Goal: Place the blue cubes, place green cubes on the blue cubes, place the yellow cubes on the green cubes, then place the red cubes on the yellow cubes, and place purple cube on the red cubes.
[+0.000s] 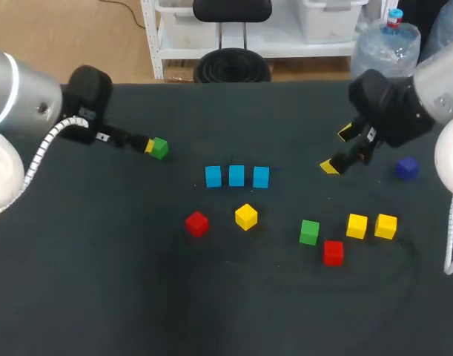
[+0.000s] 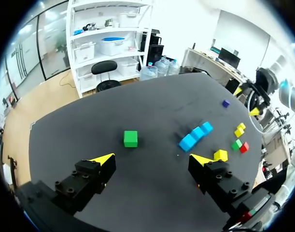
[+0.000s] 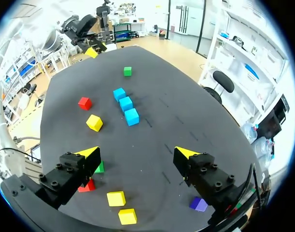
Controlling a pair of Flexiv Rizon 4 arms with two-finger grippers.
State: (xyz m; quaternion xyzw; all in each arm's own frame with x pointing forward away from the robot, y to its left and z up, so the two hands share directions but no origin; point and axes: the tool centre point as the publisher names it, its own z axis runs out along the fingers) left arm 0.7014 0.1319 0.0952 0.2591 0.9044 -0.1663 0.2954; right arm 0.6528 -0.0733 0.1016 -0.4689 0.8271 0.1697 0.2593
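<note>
1. Nearest the robot's edge of the bench [image 1: 137,297] lies a red cube [image 1: 333,252], just beside a second green cube [image 1: 309,231]. Farther on, three blue cubes [image 1: 236,176] sit in a close row mid-bench. The left gripper [image 1: 146,144] looks just beside the green cube [image 1: 159,148], well apart from that row. The right gripper [image 1: 337,150] hangs spread and empty near the purple cube [image 1: 407,168].
2. From the left wrist, the left gripper [image 2: 153,158] is released and holds nothing. The green cube [image 2: 130,138] lies ahead of it, untouched and off-centre between the finger lines. The step in hand is probably fetching this cube for the blue row. Centre the fingers on it, square them to its faces, lower until they straddle it, then close.
3. From the right wrist, the right gripper [image 3: 137,152] is likewise released, with nothing between its fingers. Keep it clear of the row. Set the green cube flat on an end blue cube, releasing gently so the neighbours aren't nudged.
</note>
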